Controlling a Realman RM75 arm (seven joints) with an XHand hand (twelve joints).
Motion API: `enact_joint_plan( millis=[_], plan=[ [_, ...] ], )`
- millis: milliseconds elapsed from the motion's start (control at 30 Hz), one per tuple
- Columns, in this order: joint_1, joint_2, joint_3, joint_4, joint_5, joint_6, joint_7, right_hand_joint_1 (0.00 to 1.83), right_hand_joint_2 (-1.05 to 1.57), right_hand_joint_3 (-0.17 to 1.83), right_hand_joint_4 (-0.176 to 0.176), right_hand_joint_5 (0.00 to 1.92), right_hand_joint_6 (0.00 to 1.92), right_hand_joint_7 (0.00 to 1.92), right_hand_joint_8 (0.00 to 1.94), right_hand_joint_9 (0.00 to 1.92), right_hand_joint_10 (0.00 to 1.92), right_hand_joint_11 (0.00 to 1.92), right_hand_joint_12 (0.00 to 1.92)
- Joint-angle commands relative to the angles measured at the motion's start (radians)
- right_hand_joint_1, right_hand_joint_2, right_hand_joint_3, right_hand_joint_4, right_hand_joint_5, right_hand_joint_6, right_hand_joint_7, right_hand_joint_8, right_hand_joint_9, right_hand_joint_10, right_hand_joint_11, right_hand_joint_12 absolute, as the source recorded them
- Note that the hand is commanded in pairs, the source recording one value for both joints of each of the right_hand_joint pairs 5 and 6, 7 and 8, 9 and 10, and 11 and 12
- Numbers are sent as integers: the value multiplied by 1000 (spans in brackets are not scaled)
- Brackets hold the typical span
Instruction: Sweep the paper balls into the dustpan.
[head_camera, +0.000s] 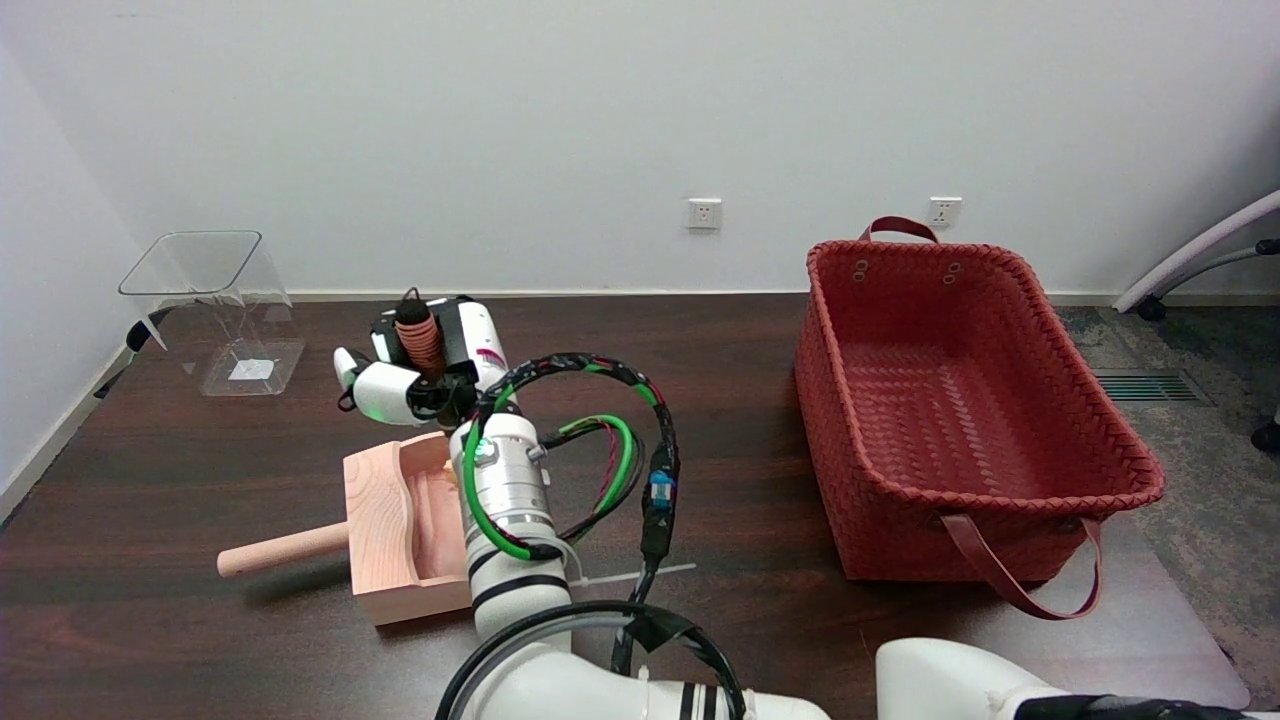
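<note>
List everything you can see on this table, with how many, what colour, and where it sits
Wooden dustpan: one, pale pink wood, front left, handle pointing left, partly behind the arm.
Woven basket: one, red, right side, nothing visible inside.
Clear plastic container: one, transparent, far left corner.
Brush handle: one, brown ribbed with black tip, upright in the hand.
Paper balls: none visible.
Right hand: one, black and white, gripping the brush handle beyond the dustpan.

My right hand (425, 370) grips a brush handle (419, 338), brown and ribbed, standing upright, just behind the dustpan (385, 525). The dustpan is pale wood, lies flat on the dark table, its round handle pointing left; my forearm covers its right part.
</note>
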Motion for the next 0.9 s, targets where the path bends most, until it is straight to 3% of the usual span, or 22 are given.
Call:
enact_joint_plan(
  millis=[33, 500, 900],
  plan=[
    [45, 17, 17, -18, 90, -130, 137, 1381, 1023, 600, 0, 1920, 1920, 1920, 1920, 1920, 1920, 1920, 1920],
    [62, 34, 36, -56, 99, -216, 129, 1392, 1001, 618, 0, 1920, 1920, 1920, 1920, 1920, 1920, 1920, 1920],
    [64, 47, 44, -127, -50, -170, -260, 1397, 988, 641, 0, 1920, 1920, 1920, 1920, 1920, 1920, 1920, 1920]
  ],
)
